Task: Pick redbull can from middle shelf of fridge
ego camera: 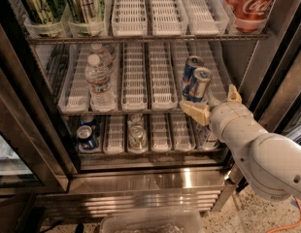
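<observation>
Camera view: we see our gripper [213,103] spread open at the front edge of the middle shelf [141,111]. The redbull can [199,84] stands just up-left of it, and the fridge [273,62] door frame is close on its right.

Blue-and-silver redbull can [199,84], white slotted middle shelf [134,81], cream gripper [209,100] just beside can.

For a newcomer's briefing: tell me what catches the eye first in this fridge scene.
The bulky white robot arm at lower right stands out first, its tan-fingered gripper open right by the slim blue-and-silver redbull can on the middle shelf of white slotted trays. Next come the red cola cans at top right and the clear water bottles at middle left.
</observation>
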You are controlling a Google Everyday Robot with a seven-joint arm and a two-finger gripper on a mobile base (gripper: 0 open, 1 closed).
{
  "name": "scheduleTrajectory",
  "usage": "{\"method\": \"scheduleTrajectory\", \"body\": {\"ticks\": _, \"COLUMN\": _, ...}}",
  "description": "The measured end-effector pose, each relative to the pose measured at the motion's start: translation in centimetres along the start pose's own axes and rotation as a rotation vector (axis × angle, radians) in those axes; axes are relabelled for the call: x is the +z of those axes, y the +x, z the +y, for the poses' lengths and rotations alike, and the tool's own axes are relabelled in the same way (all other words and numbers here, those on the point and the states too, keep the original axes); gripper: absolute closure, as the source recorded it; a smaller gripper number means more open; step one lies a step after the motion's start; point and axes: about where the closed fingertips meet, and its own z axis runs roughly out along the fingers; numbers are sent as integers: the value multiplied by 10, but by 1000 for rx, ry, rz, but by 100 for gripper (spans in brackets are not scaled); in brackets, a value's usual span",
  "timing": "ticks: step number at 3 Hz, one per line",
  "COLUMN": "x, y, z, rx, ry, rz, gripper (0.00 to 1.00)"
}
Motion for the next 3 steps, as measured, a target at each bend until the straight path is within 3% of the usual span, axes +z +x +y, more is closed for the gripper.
{"method": "scheduleTrajectory", "body": {"ticks": 1, "x": 27, "y": -5, "z": -1, "rx": 3, "ry": 14, "rz": -23, "gripper": 23}}
{"method": "scheduleTrajectory", "body": {"ticks": 3, "x": 41, "y": -3, "z": 1, "rx": 10, "ry": -3, "rz": -14, "gripper": 29}}
